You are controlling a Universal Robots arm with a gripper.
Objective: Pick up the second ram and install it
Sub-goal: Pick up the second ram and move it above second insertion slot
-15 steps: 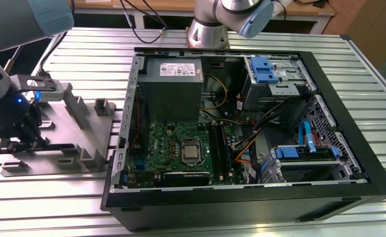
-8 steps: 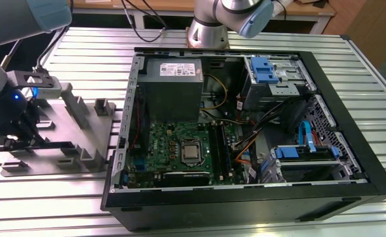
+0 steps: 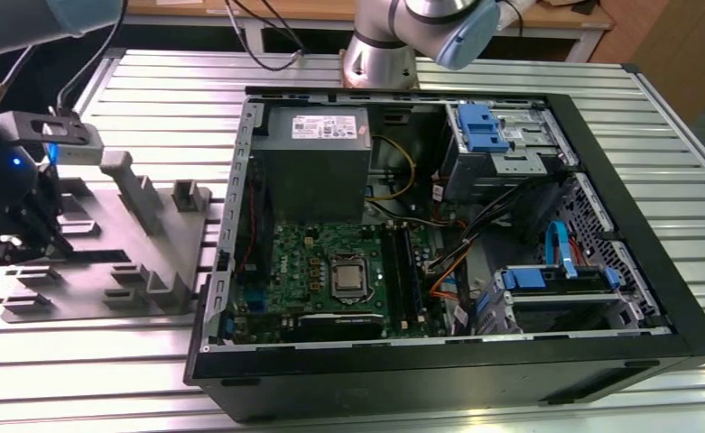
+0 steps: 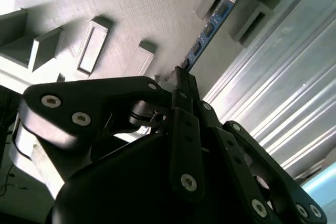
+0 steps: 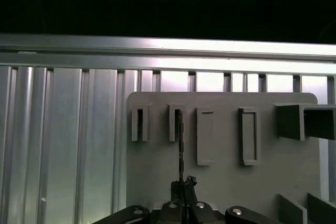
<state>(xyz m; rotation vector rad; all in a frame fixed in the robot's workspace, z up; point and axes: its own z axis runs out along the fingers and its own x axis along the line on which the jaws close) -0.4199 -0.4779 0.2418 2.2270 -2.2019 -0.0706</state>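
The ribbed silver worktop (image 3: pixel 88 383) holds a grey tray (image 3: pixel 93 251) with slots on the exterior view's left and a big open black computer case (image 3: pixel 449 365) on its right.

Dark pincer (image 3: pixel 15 245) low over grey holder plate (image 3: pixel 84 271), open computer case (image 3: pixel 449 361) beside.

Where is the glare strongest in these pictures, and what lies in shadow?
First wrist view: strong glare along the ribbed aluminium table, blackness beyond it. Second wrist view: the table glares beside the thin blue-green ram stick; the black hand gripping it is in shadow. Exterior view: even light, mild sheen around the black computer case.
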